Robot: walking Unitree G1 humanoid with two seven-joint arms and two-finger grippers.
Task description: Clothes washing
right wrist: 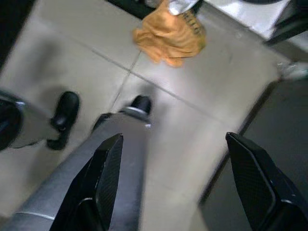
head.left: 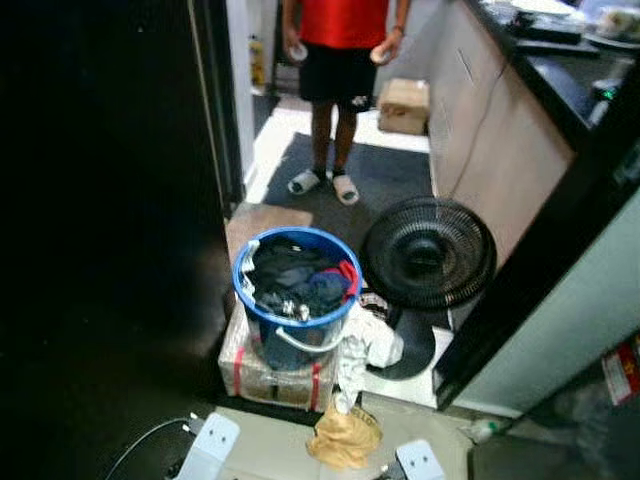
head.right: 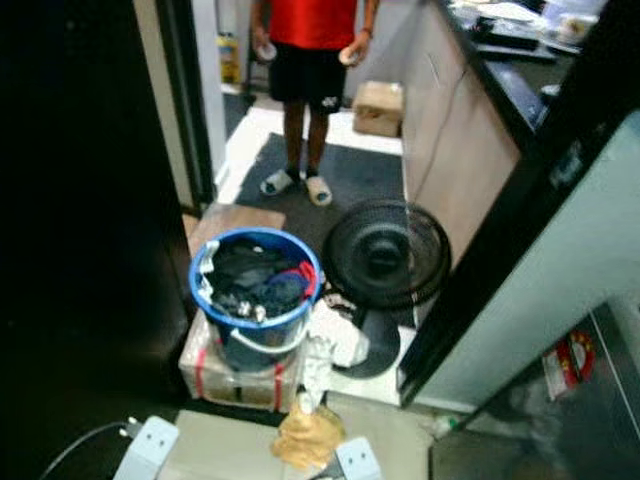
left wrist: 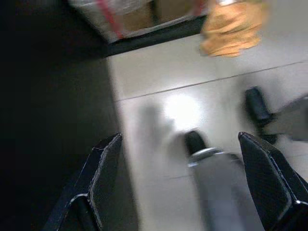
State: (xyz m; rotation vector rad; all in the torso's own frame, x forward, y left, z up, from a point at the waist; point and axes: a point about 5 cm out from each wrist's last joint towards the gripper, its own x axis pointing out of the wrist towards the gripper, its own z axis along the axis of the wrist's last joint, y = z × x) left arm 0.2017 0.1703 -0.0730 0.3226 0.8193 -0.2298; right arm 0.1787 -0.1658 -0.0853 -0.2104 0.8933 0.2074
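Observation:
A blue bucket (head.left: 243,290) heaped with dark clothes (head.left: 290,278) stands on a taped cardboard box (head.left: 275,378) in a doorway ahead of me. A white cloth (head.left: 366,345) trails down from the bucket's right side to the floor. A crumpled tan cloth (head.left: 344,438) lies on the tiles just below it, also seen as tan cloth (right wrist: 169,34). My left gripper (left wrist: 180,183) hangs open over bare tiles. My right gripper (right wrist: 173,180) hangs open too, nothing between its fingers.
A black floor fan (head.left: 428,252) lies right of the bucket. A person in a red top and black shorts (head.left: 338,70) stands beyond on a dark mat. A counter (head.left: 490,130) runs along the right; a dark door (head.left: 100,230) stands on the left. A cable and plug (head.left: 150,435) are attached to my left arm.

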